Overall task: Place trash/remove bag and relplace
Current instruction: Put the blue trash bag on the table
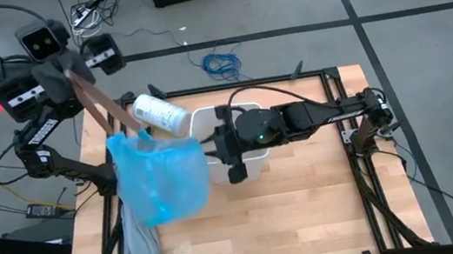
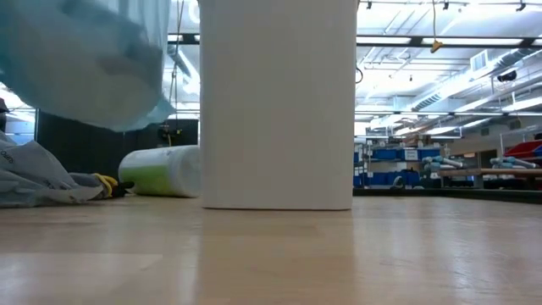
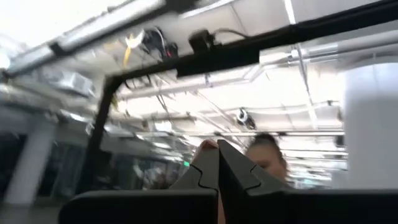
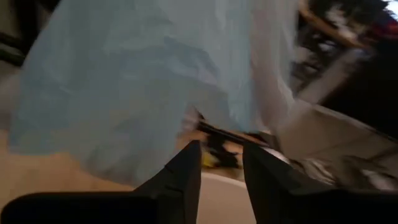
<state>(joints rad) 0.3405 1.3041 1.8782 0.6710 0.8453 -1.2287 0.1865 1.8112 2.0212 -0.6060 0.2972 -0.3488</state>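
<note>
at nine o'clock from the right gripper (image 1: 216, 150), jaws apart and empty, the bag (image 1: 160, 178) (image 1: 131, 138) hangs long-axis down from the clenched left gripper; right arm nearer the bin (image 1: 254, 169).

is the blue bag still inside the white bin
No, the blue bag hangs in the air beside the white bin, off the table.

Closed left end effector (image 3: 217, 171) points toward ceiling beams (image 3: 249, 46).
</note>
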